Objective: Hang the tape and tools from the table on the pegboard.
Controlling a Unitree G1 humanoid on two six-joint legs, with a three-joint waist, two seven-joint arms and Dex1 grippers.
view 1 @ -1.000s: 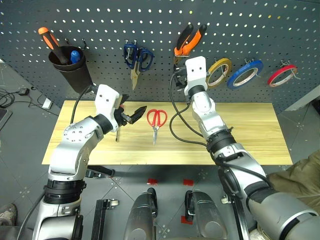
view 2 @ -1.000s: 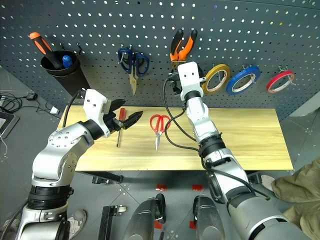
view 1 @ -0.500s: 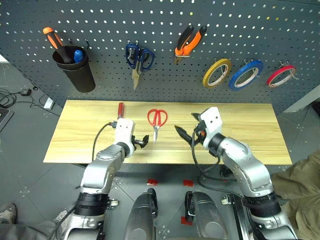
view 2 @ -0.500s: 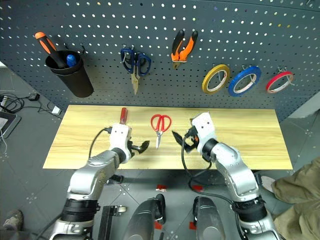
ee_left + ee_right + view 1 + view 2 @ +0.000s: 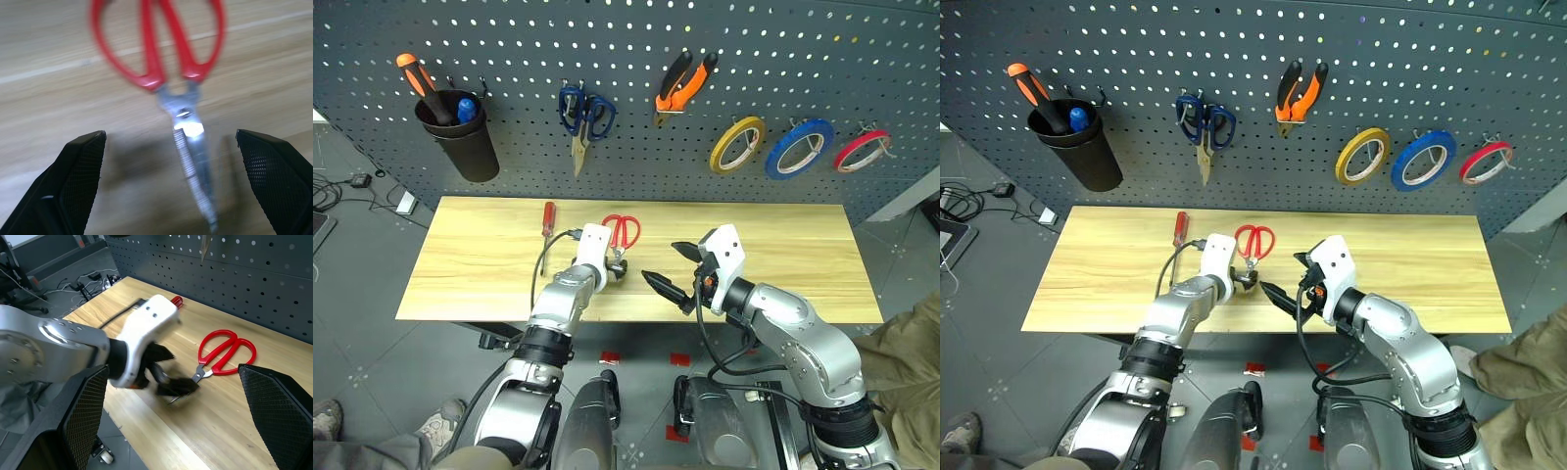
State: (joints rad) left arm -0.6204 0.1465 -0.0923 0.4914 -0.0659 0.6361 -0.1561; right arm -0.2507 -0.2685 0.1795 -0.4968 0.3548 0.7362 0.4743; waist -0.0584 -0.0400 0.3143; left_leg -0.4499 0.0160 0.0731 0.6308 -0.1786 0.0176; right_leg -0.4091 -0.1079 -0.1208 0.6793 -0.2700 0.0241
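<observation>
The red scissors lie flat on the worktop, handles toward the pegboard, blades toward the robot. The left claw is low over the blades, fingers spread wide with the blades between them in the left wrist view and nothing grasped. The right claw hangs just beside it, also spread and empty. The red screwdriver lies near the scissors. Pliers and blue tape hang on the pegboard.
</observation>
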